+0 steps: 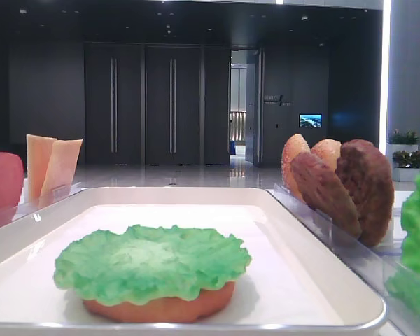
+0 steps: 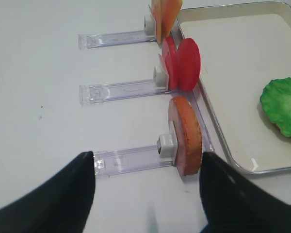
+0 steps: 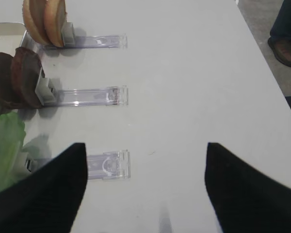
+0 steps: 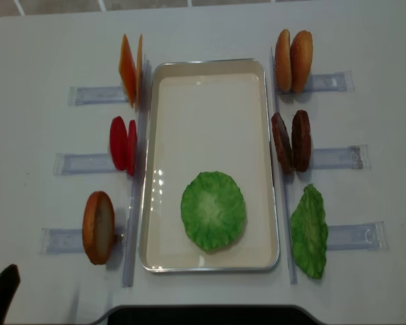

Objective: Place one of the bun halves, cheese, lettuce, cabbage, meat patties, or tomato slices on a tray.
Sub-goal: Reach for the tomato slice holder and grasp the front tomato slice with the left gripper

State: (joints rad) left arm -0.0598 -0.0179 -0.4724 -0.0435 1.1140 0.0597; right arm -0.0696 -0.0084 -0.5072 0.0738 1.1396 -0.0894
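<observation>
Two items sit stacked on the tray (image 4: 210, 71), lettuce (image 4: 213, 210) over what appears a bun half (image 1: 161, 308); both claws, left gripper (image 2: 148, 194) and right gripper (image 3: 145, 189), stand apart and empty, other ingredients remaining racked.

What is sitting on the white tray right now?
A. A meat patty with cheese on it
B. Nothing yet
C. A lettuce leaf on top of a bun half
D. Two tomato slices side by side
C: on the tray the lettuce lies flat, and the low front view shows a bun half under it; tomato slices, meat patties and cheese stand in side holders.
</observation>
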